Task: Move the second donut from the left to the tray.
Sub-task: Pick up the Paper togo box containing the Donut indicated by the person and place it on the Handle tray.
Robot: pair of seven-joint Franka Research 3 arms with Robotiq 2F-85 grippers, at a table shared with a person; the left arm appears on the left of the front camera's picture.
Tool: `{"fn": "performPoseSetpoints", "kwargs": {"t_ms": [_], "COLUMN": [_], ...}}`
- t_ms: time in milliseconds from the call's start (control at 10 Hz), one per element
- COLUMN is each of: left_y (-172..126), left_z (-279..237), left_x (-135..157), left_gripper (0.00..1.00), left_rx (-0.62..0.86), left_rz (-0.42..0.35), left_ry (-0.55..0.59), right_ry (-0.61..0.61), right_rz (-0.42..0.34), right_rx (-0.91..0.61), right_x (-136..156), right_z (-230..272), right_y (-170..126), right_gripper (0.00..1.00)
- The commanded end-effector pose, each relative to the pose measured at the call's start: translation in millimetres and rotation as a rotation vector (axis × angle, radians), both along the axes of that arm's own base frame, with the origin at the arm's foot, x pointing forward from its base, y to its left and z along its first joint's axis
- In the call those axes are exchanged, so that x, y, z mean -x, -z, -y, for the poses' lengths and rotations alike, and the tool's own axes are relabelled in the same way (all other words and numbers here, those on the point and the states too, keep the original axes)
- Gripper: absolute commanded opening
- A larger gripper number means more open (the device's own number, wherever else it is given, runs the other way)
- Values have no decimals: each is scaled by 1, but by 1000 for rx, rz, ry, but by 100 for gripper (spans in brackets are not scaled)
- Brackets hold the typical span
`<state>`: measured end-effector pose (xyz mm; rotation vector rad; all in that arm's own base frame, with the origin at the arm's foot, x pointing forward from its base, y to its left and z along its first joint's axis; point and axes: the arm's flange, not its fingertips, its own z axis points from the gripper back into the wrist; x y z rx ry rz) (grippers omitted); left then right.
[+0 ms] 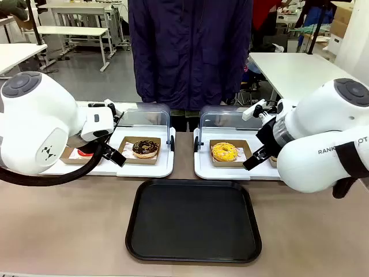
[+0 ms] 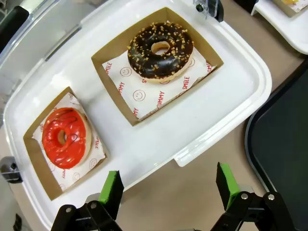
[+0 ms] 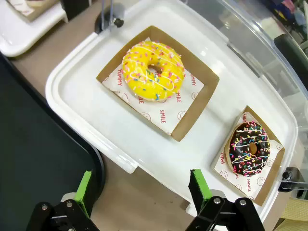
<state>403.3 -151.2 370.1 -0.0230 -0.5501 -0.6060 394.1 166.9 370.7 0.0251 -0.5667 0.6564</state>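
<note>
The second donut from the left (image 1: 145, 148) (image 2: 160, 50) has dark chocolate glaze with pale sprinkles. It sits in a brown cardboard holder on the left white display tray (image 1: 144, 170). The black tray (image 1: 193, 222) (image 2: 288, 139) (image 3: 33, 144) lies bare on the table in front of both display trays. My left gripper (image 1: 113, 154) (image 2: 168, 192) hovers open over the near edge of the left display tray, short of the chocolate donut. Over the near edge of the right display tray, my right gripper (image 1: 256, 158) (image 3: 141, 192) is open too. Neither holds anything.
A red-glazed donut (image 2: 65, 137) sits left of the chocolate one. The right display tray (image 3: 120, 159) holds a yellow donut (image 1: 224, 152) (image 3: 153, 71) and a dark one with coloured sprinkles (image 3: 249, 155). Clear lids (image 1: 147, 115) stand open behind. A person (image 1: 190, 52) stands at the far side.
</note>
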Motion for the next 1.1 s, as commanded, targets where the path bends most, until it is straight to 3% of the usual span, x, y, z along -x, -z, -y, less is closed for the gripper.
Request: {"fn": "performPoseSetpoints", "kwargs": {"t_ms": [0,900,1000], "left_y": [0,0,-26], "left_z": [0,0,-2], "left_x": [0,0,-15], "left_gripper": [100,100,100], "left_rx": [0,0,57], "left_rz": [0,0,17], "left_ry": [0,0,25], "right_ry": [0,0,26], "right_rz": [0,0,35], "right_rx": [0,1,-6], "right_x": [0,0,-18], "right_z": [0,0,8], "right_y": [0,0,-35], "right_gripper": [100,100,100]}}
